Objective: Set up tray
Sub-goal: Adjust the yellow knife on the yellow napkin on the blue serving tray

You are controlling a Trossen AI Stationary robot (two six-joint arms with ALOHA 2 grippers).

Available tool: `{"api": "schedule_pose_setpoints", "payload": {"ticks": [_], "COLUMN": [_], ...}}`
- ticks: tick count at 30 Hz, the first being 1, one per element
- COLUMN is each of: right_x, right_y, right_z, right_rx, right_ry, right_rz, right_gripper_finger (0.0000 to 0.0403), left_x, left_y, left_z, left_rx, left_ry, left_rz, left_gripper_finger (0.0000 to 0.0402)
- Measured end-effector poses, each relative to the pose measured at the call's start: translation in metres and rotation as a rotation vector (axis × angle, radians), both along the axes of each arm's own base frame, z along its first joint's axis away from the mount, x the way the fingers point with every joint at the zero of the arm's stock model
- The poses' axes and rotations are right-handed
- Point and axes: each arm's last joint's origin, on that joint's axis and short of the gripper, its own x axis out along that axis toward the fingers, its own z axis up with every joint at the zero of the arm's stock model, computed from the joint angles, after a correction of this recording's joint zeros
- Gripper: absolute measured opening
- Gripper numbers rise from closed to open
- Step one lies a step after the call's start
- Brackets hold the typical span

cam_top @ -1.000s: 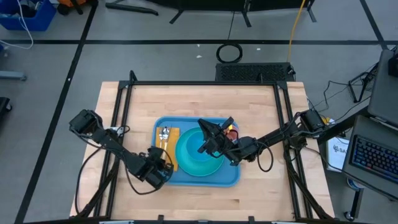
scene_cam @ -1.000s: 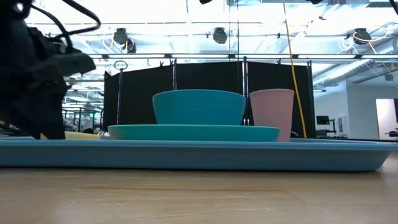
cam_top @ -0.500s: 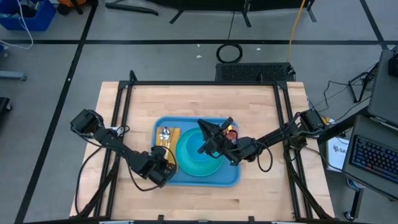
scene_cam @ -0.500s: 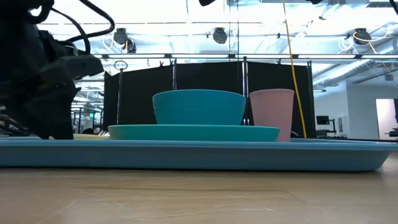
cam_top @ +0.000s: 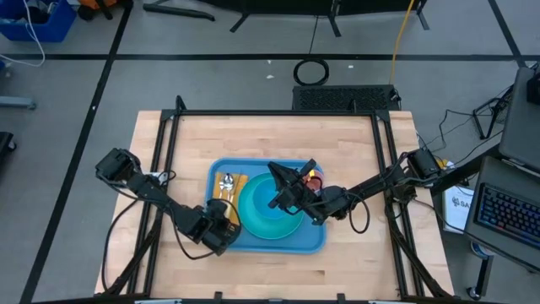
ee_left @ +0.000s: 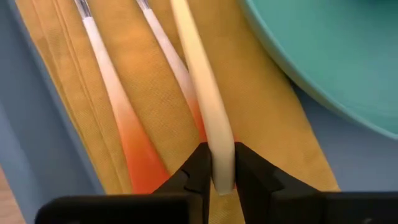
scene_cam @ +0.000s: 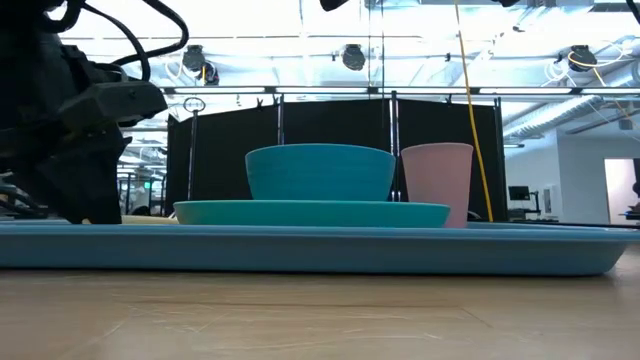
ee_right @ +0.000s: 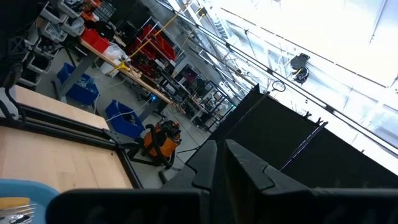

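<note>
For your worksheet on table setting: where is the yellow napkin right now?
In the high view the napkin lies on the left part of the tray, beside the plate, with cutlery on it; the left gripper grips a pale handle over it.

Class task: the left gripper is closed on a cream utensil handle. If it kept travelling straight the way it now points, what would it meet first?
Probably the mustard napkin with two orange-handled utensils lying on it, in the tray. The left gripper points along them, low over the cloth; depth is uncertain.
</note>
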Motion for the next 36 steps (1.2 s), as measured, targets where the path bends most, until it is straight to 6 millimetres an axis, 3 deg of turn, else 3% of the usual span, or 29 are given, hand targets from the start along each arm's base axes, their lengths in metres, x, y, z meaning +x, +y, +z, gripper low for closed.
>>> {"api": "schedule_pose_setpoints", "payload": {"ticks": [3, 11, 16, 24, 33, 36], "right_x": [0.0000, 0.0000, 0.0005, 0.0009, 0.0014, 0.0014], "right_y": [0.0000, 0.0000, 0.0001, 0.0003, 0.0005, 0.0005], "right_z": [0.0000, 0.0000, -0.0011, -0.0023, -0.0034, -0.0034], "right_rx": [0.000, 0.000, 0.007, 0.009, 0.004, 0.004], "right_ry": [0.000, 0.000, 0.004, 0.011, 0.026, 0.025], "right_rz": [0.000, -0.001, 0.003, 0.004, 0.004, 0.004], "right_gripper_finger": [0.0025, 0.0025, 0.0025, 0.0025, 0.0025, 0.0025], "left_x": [0.0019, 0.0059, 0.0089, 0.0077, 0.0082, 0.0095], "left_y": [-0.0013, -0.0034, -0.0055, -0.0047, -0.0051, -0.0066], "left_z": [0.0004, 0.0015, 0.0023, 0.0019, 0.0021, 0.0027], "left_rx": [-0.003, 0.007, 0.000, 0.008, 0.003, -0.003], "left_ry": [-0.025, -0.061, -0.081, -0.069, -0.073, -0.089], "left_rz": [-0.002, -0.052, -0.093, -0.092, -0.092, -0.105], "left_gripper_finger": [0.0064, 0.0148, 0.0165, 0.0125, 0.0018, 0.0006]}}
